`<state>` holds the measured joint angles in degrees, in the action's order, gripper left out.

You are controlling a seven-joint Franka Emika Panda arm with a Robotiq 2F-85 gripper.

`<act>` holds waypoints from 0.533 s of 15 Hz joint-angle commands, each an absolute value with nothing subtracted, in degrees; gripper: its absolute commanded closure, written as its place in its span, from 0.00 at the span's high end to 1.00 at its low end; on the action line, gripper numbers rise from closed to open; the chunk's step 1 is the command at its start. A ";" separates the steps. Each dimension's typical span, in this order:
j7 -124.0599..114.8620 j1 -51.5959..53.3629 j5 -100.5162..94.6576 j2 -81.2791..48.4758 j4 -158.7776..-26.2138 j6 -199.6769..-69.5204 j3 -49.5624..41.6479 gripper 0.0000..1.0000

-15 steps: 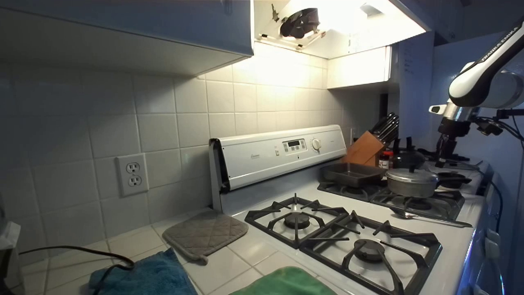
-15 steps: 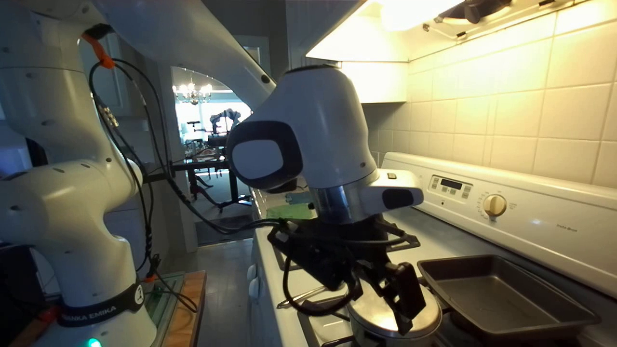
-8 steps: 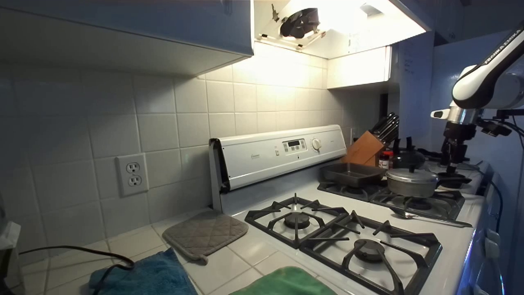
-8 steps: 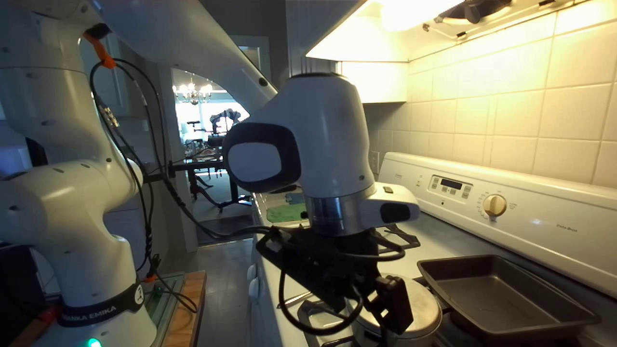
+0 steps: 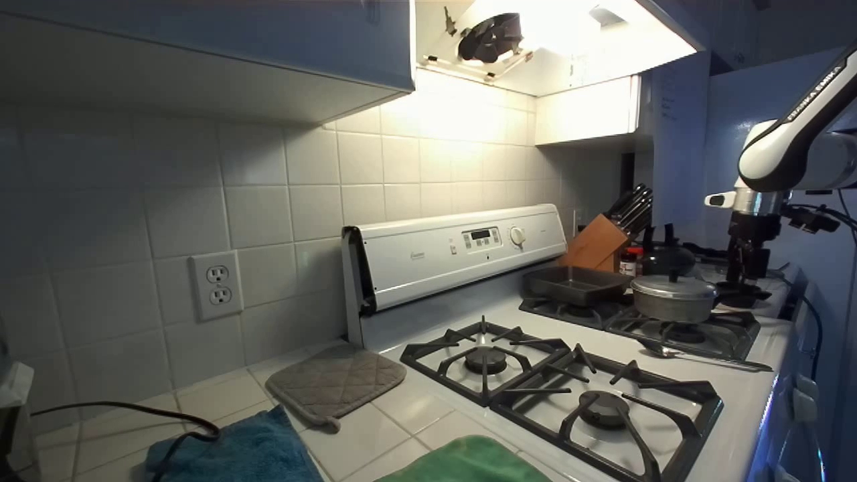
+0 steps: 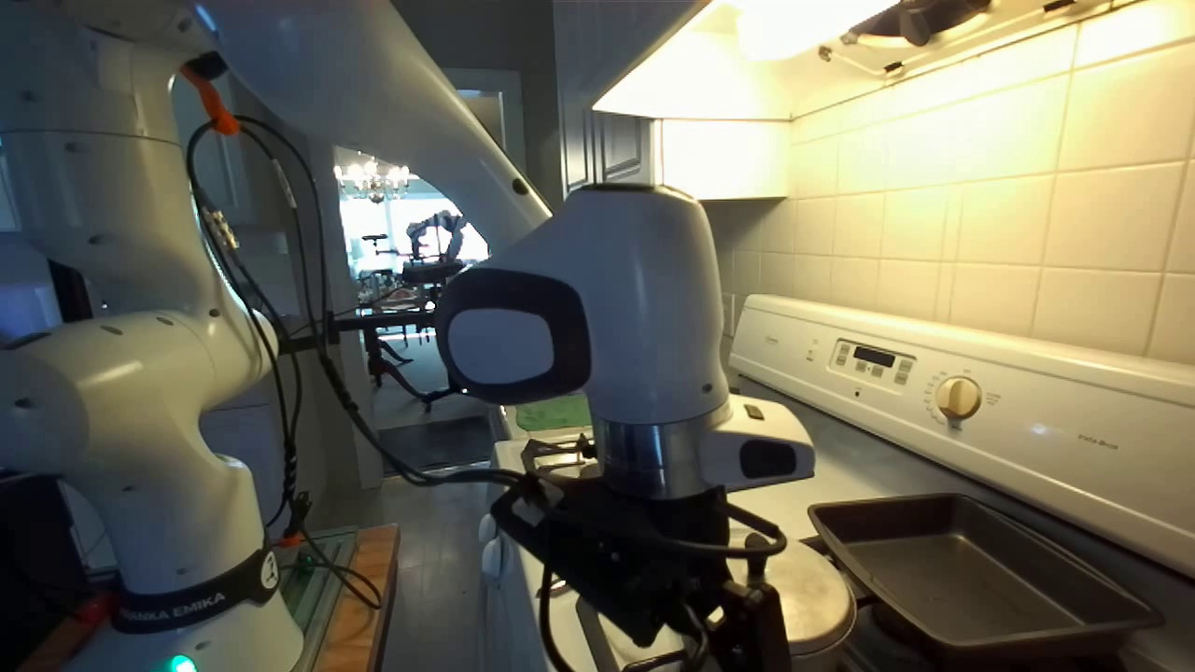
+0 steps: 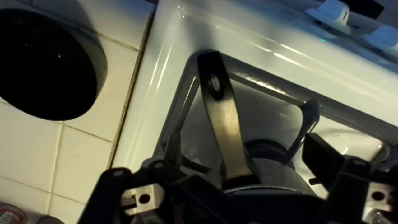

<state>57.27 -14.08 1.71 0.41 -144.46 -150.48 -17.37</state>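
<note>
A lidded metal pot (image 5: 673, 304) sits on a stove burner and shows in both exterior views. In the wrist view its handle (image 7: 225, 124), metal with a black end, juts away from the pot's side. My gripper (image 7: 245, 153) stands open around the handle's line, one finger on either side and nothing gripped. The right-hand fingertip (image 7: 321, 160) is clearly apart from the handle. In an exterior view the gripper (image 5: 746, 271) points down just past the pot. Its lower end is cut off at the bottom of an exterior view, in front of the lid (image 6: 808, 593).
A dark baking pan (image 6: 971, 560) sits on the burner beside the pot. A spoon (image 5: 710, 361) lies across the stovetop. A black round pan (image 7: 46, 65) rests on the tiled counter. Behind stand a knife block (image 5: 592, 244) and the stove's back panel (image 5: 462, 251).
My gripper has come down and swung to a more upright stance, moving beyond the pot toward its handle end. The jaws have stayed open; the pot and pans have not moved.
</note>
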 commanded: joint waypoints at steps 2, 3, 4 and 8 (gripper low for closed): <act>57.86 -14.66 2.83 -3.68 -143.10 -153.39 -16.20 1.00; 57.98 -14.75 3.67 -4.10 -142.92 -153.70 -15.87 1.00; 57.98 -14.85 4.40 -4.65 -142.77 -154.42 -15.53 0.99; 58.22 -15.22 9.23 -6.32 -141.86 -155.31 -13.60 0.96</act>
<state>57.25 -14.11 5.13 -4.45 -143.28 -154.63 -15.52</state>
